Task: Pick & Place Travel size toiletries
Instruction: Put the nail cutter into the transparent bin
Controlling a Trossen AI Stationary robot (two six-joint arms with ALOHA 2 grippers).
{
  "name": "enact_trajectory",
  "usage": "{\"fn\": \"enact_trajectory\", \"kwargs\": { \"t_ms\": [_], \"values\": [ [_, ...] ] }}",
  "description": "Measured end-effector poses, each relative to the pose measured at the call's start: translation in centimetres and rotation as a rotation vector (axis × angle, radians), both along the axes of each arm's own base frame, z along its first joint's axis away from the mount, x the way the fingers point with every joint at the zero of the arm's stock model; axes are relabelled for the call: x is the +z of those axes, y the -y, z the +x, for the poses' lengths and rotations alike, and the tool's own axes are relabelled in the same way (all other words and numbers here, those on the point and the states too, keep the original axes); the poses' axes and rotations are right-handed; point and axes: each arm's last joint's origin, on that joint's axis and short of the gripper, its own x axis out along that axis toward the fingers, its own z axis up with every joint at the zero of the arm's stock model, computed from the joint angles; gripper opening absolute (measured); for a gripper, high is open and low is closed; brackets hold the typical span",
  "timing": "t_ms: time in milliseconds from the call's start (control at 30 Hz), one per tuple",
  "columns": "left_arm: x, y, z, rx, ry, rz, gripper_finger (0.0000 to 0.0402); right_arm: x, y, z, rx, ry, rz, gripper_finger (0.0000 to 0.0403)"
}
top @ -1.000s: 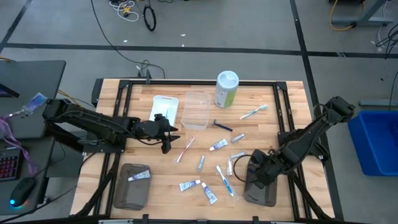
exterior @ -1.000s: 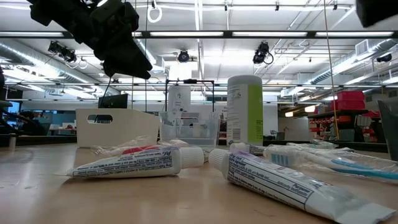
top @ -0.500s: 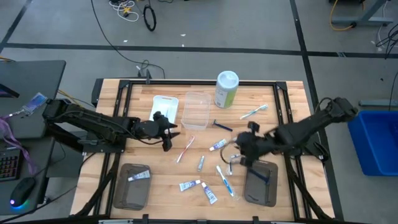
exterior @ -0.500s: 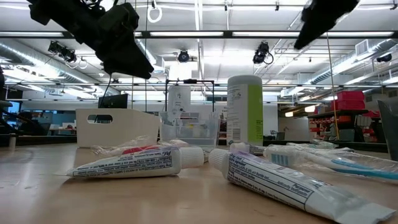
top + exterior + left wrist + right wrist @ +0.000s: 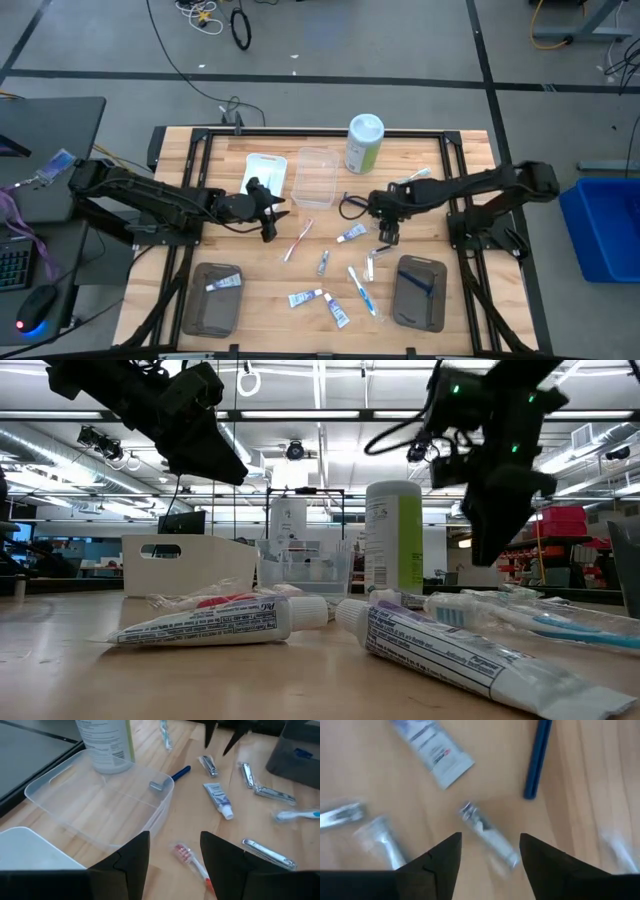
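Looking from the left, I see my left hand point(image 5: 268, 213) hanging with its fingers spread wide and holding nothing, beside the white tray point(image 5: 265, 172) and above a pink toothbrush point(image 5: 297, 240). Small tubes point(image 5: 307, 297) and toothbrushes lie spread over the middle of the bench point(image 5: 270, 280). My right hand point(image 5: 388, 234) hangs over a small silvery tube point(image 5: 487, 834), fingers wide apart and empty. A blue razor point(image 5: 357, 203) lies near it.

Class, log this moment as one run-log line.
left gripper: open, hovering by clear tray | right gripper: open above small silvery tube
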Motion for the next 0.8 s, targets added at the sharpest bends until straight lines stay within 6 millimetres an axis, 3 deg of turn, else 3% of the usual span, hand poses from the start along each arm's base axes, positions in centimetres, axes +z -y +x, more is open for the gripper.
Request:
{"fn": "enact_trajectory", "kwargs": {
  "t_ms": [233, 433, 600, 800],
  "values": [
    [0.0, 0.0, 0.0, -0.001, 0.0, -0.001, 0.0183, -3.2, 1.3, 0.9, 0.018, -0.066, 0.063, 0.0227],
    [0.0, 0.0, 0.0, -0.006, -0.002, 0.004, 0.0183, -4.9, 1.3, 1.4, 0.042, -0.135, 0.085, 0.0209],
    [0.0, 0.0, 0.0, -0.007, -0.002, 0.005, 0.0183, -5.0, 1.3, 1.4, 0.044, -0.127, 0.083, 0.0168],
    [0.0, 0.0, 0.0, -0.006, -0.002, 0.003, 0.0183, -4.9, 1.1, 1.7, -0.054, -0.084, 0.12, 0.0082]
  ]
}}
